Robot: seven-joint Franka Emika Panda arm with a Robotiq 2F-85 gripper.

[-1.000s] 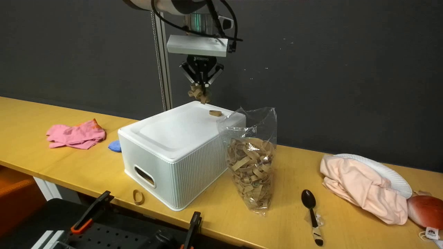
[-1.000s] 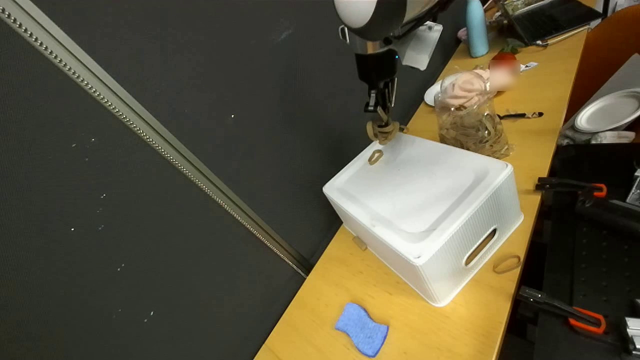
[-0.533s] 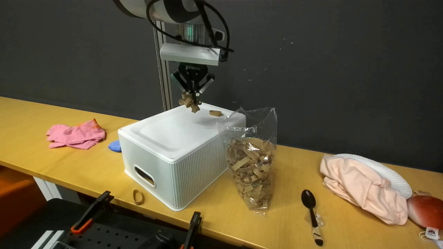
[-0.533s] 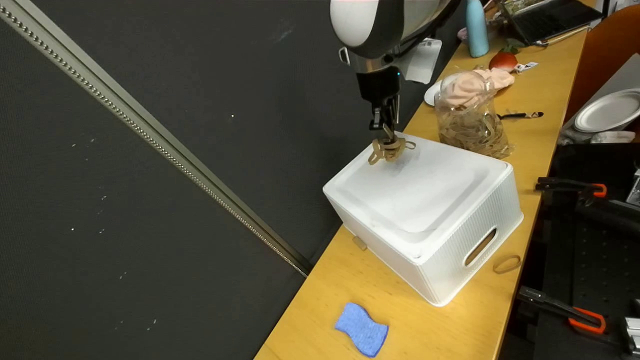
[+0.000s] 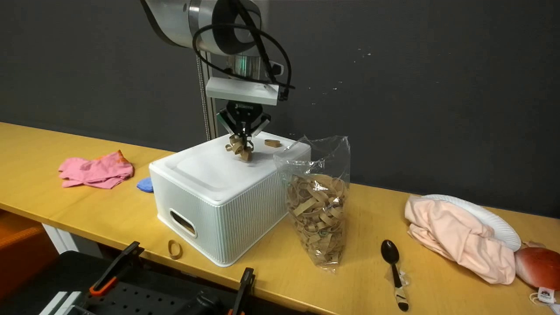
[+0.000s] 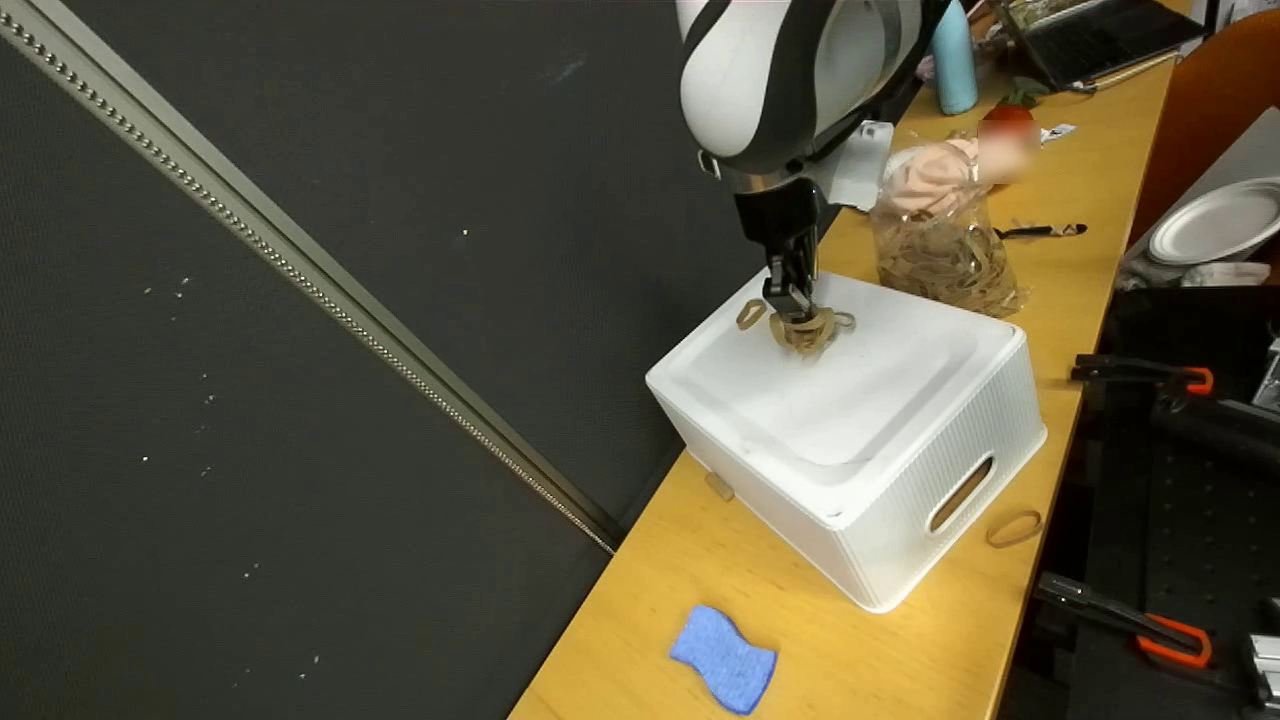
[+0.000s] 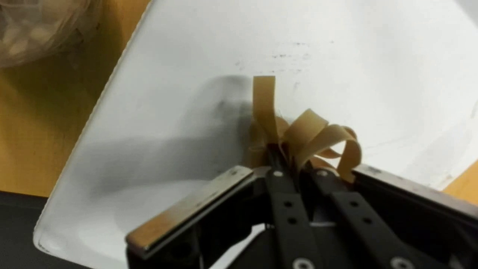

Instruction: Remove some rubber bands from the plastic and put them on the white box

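Box [image 5: 236,212] on table [image 5: 367,262], left of centre in an exterior view; plastic bag [image 5: 332,157], with rubber bands [image 5: 316,210] inside, sits just to its right. A bunch of bands [image 5: 239,147] in the gripper [image 5: 245,139] hangs over the box top; a loose band [image 5: 272,143] lies on that top, to the bunch's upper right. A cloth [image 5: 96,170] lies at left; spoon [image 5: 390,252], then plate [image 5: 494,220], lie right of the bag.

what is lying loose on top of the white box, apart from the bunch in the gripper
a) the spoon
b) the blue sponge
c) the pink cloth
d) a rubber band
d: in both exterior views a rubber band lies on top of the box, apart from the bunch of bands held in the gripper.
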